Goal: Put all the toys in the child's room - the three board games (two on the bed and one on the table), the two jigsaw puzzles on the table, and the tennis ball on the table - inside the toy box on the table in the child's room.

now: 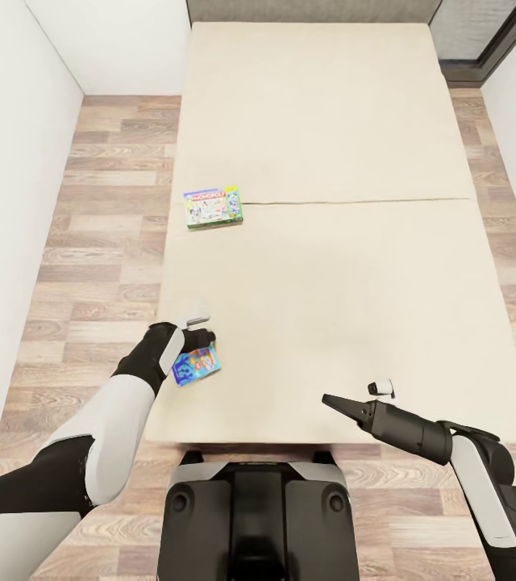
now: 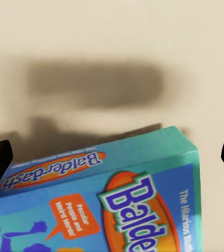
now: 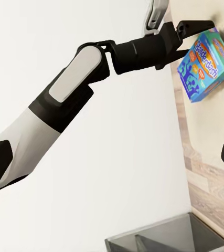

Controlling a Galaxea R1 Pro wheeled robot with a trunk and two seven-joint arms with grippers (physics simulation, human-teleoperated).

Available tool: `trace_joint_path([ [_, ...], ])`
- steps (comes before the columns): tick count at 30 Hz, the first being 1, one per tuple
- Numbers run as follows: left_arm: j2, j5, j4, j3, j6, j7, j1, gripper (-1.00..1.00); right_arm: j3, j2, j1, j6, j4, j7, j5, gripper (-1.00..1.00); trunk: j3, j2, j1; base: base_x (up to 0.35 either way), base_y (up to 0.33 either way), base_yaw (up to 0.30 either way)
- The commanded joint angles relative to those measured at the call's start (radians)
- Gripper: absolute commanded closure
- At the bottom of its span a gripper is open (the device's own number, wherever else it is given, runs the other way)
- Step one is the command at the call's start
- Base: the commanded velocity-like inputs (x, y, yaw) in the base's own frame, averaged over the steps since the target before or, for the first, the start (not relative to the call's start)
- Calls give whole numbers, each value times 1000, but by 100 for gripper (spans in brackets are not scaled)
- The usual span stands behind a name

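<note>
My left gripper (image 1: 201, 337) over the Balderdash box (image 1: 197, 365)
Fingers spread, box just below them on the bed (image 1: 330, 242), ungrasped.

The head view looks steeply down from above the robot's trunk onto the bed (image 1: 322, 242), taking in its whole mattress, the plank floor (image 1: 105, 202) on both sides and both arms at the near edge. The left wrist view sits very close over the Balderdash box (image 2: 117, 199) (lettering fills much of it), facing down at the mattress. The right wrist view looks sideways across to the left arm (image 3: 75, 100), from farther off, and shares that same box (image 3: 206, 65) with the other two views (image 1: 196, 365).
</note>
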Motion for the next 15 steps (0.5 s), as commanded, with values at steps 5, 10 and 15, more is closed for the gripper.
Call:
trace_joint_path([
  [5,-2,3,-1,5,5,4,0,-100,-1,9,-1,3,0,5,3,-100,-1,-2,1,-150,-2,0],
  [10,-1,3,-2,5,5,4,0,-100,-1,13,-1,3,0,5,3,-100,-1,-2,1,-56,0,0],
  [15,-2,3,-2,5,5,4,0,-100,0,14,-1,3,0,1,3,-100,-1,-2,1,-113,0,0],
])
